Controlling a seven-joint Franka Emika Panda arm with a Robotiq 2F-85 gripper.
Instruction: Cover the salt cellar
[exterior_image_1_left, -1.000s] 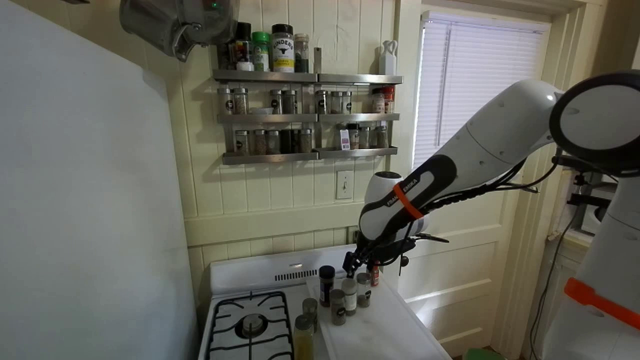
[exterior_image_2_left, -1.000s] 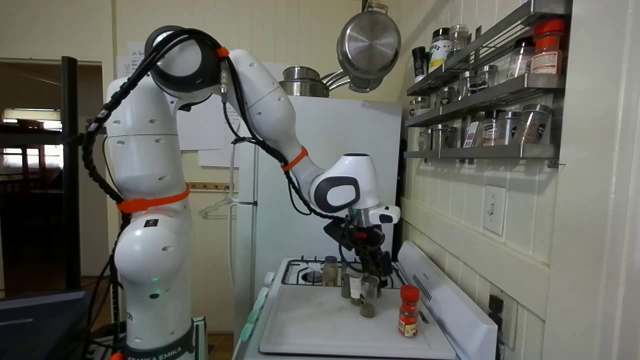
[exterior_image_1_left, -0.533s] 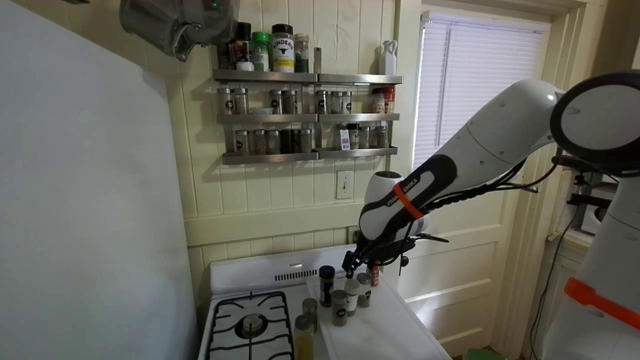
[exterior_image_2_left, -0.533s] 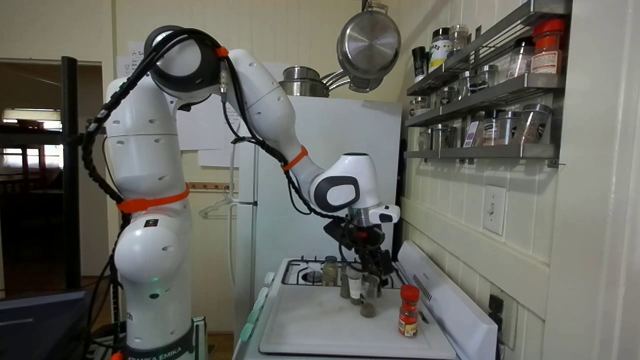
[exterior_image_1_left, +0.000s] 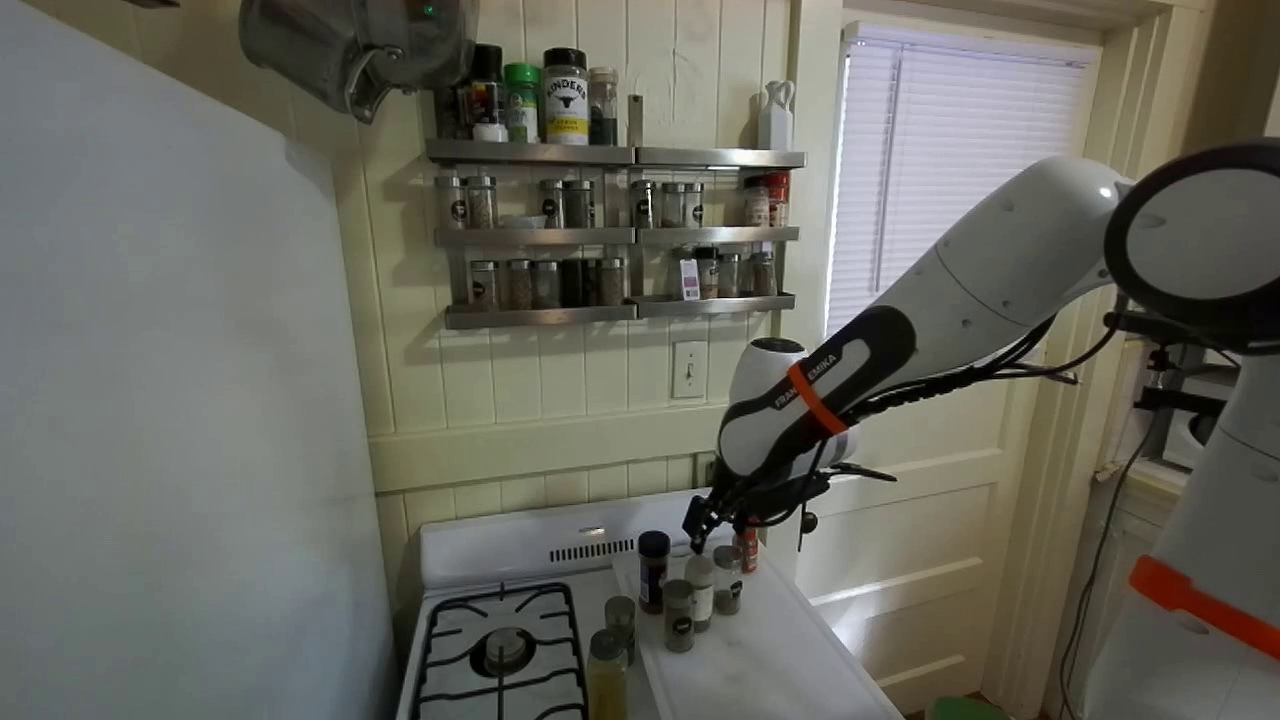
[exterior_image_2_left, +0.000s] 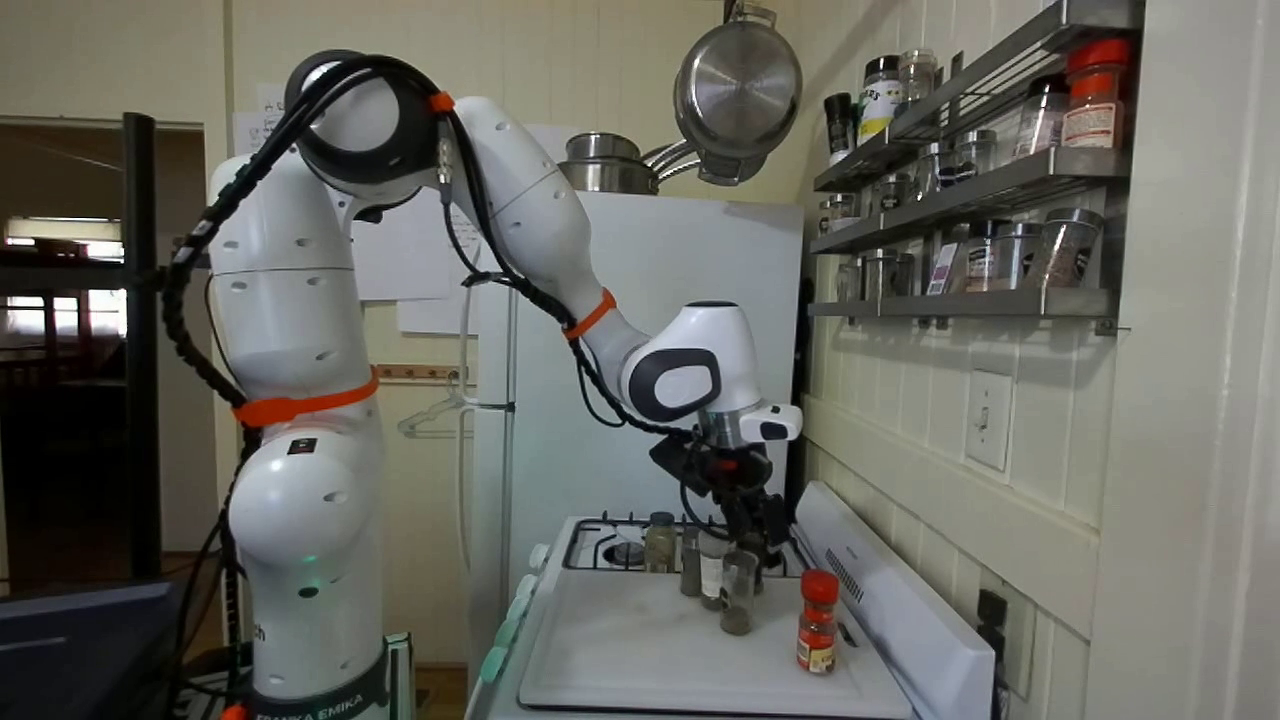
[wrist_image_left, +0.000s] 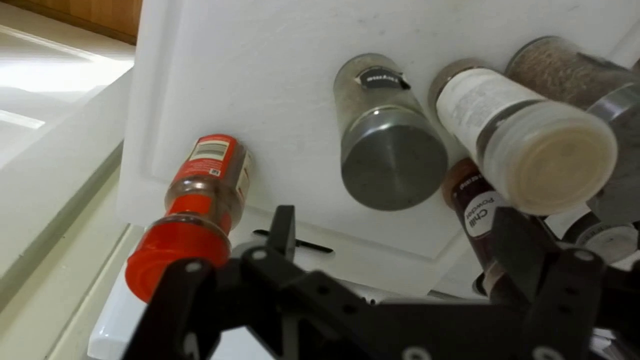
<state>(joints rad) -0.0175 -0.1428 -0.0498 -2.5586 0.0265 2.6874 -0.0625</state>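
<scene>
Hovering over the white board, the gripper holds its two fingers wide apart, with the board's edge and part of the stove showing between them. In the wrist view, counted round from that gap, the thyme jar is at twelve o'clock, its grey lid toward the camera. A pale-lidded jar with a white label sits at two o'clock, just beside a jar of brown grains, and the chili powder jar is at three, partly behind one finger; whether the two touch, I cannot tell. A red-capped bottle stands well apart at nine o'clock. All five are upright on the board. In an exterior view, a yellow-filled bottle and a clear jar stand at about seven o'clock from the gripper, between the burner and the board. At eleven o'clock, a small white dish rests on the middle wall shelf. At twelve o'clock in an exterior view hangs a steel pan. I cannot tell which of these is the salt cellar.
</scene>
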